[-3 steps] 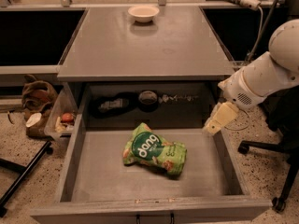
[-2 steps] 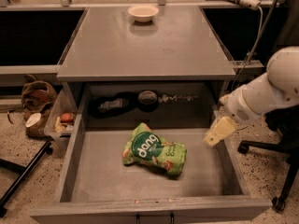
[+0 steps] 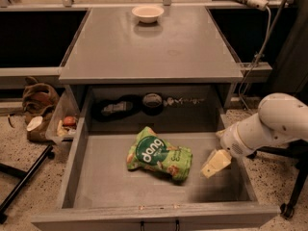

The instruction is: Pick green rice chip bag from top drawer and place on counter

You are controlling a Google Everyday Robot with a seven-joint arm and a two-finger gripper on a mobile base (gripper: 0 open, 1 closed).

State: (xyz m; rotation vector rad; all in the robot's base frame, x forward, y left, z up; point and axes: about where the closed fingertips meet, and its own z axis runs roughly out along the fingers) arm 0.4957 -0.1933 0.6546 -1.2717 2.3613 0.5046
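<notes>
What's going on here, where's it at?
The robot arm holds its pincer low over the right side of the open top drawer. It is close beside the green rice chip bag, with a small gap between them. The bag lies on the drawer floor, not yet picked up. A small bowl sits at the far end of the counter.

White arm bent at right, tool (image 3: pixel 215 163) pointing down and left

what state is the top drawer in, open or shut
Open. The top drawer is pulled out past the counter edge, its bottom exposed with the green rice chip bag lying inside. The gripper hangs over its right side.
</notes>
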